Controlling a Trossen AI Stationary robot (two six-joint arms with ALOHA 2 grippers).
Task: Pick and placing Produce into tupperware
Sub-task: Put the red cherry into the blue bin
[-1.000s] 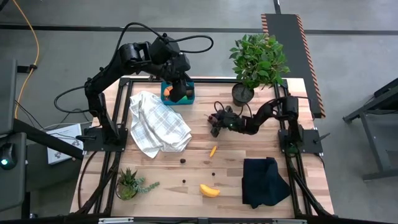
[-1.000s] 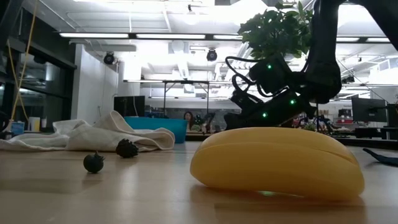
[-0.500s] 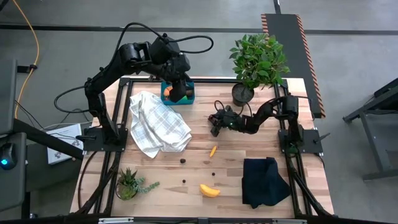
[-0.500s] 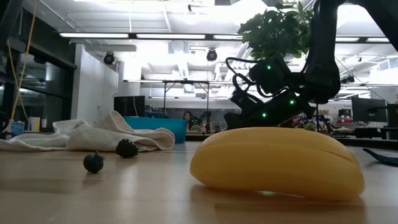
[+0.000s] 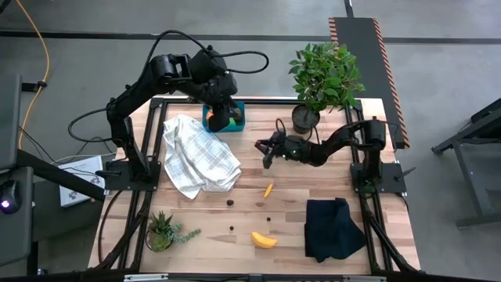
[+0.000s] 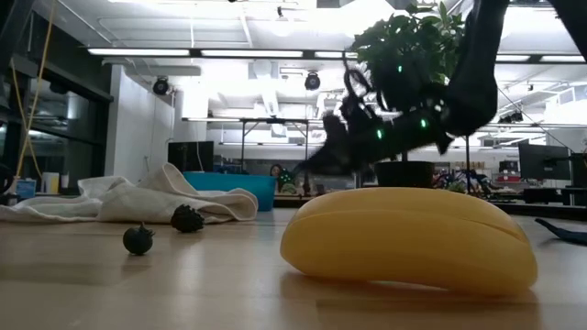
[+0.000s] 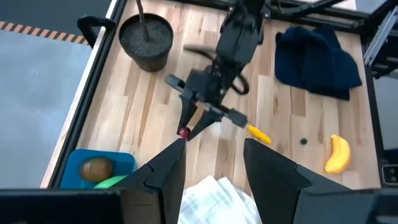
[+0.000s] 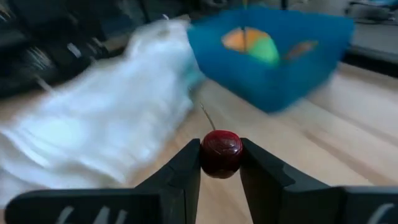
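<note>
My right gripper (image 8: 221, 163) is shut on a small red round fruit (image 8: 221, 152) with a thin stem. It hangs above the table's middle (image 5: 267, 155), right of the teal tupperware (image 5: 237, 122). The tupperware (image 8: 280, 87) holds a brown kiwi (image 7: 96, 168), a green piece (image 7: 115, 182) and something orange. My left gripper (image 7: 214, 152) hovers open over the tupperware, with nothing between its fingers. A yellow banana (image 5: 264, 240), an orange carrot (image 5: 268, 189) and a few dark berries (image 5: 230, 202) lie on the wood nearer the front. My right gripper pinches the red fruit's two sides (image 8: 205, 154) between its two fingertips (image 8: 186, 168). The fingers lie almost level, coming from the table's right side. The fruit (image 7: 183, 132) is lifted clear of the table, and its stem sticks out past the fingers.
A white checked cloth (image 5: 200, 157) lies crumpled left of centre, beside the tupperware. A black folded cloth (image 5: 333, 227) lies at the front right. A leafy potted plant (image 5: 323, 74) stands at the far right, a small spiky plant (image 5: 160, 231) at the front left.
My right gripper has risen off the table near the middle and reached a little toward the left edge, its wrist rolling as it went. Most of this came in the last half second.
</note>
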